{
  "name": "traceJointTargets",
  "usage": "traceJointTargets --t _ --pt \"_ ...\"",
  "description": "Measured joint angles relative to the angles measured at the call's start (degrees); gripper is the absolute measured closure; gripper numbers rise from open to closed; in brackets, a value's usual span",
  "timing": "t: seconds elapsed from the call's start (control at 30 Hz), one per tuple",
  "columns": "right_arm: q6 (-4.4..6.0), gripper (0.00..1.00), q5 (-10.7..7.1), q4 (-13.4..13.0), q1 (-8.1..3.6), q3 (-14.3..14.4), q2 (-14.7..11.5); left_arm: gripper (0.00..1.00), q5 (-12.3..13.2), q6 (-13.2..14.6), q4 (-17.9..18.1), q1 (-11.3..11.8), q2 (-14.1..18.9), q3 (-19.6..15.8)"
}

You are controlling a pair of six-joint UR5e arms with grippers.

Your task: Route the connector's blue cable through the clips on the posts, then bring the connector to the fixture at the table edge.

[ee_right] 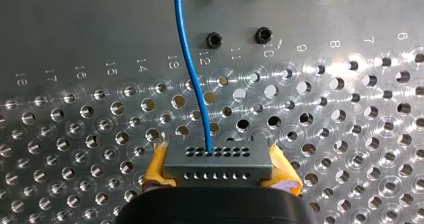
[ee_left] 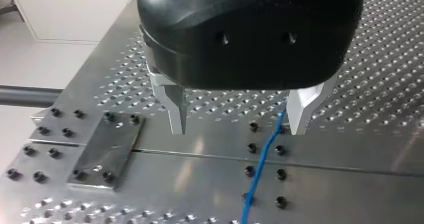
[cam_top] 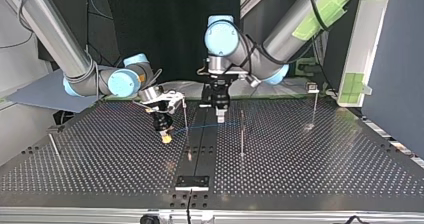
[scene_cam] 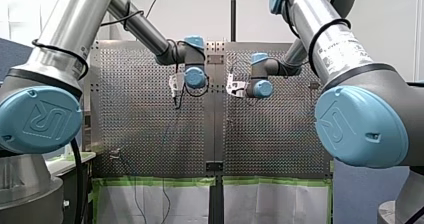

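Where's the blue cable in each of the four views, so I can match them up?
Front view: too thin to make out.
Top view: the blue cable runs between my right gripper and my left gripper.
Left wrist view: cable beside one finger, crossing the bolts.
Right wrist view: cable rises from the gripped connector.
Shared landmark: the table's bolted middle strip.

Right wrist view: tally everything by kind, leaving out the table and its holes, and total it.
connector: 1
blue cable: 1
black screws: 4
yellow gripper pads: 2
Total: 8
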Motion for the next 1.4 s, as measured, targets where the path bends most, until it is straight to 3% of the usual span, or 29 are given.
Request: traceJointTargets --t 0.4,0.83,1.4 --pt "0.0 1.0 0.01 0.0 -0.01 -0.01 0.03 0.0 -4.17 2.94 -0.26 0.33 -4.29 4.06" --pt "-0.01 1.0 0.04 -0.24 -0.04 0.0 0.03 0.0 -2.18 4.0 -2.93 -0.1 -7.55 8.71" --pt "-0.24 1.0 0.08 -0.01 -0.04 0.0 0.03 0.0 -3.39 4.57 -3.29 1.45 -8.23 10.4"
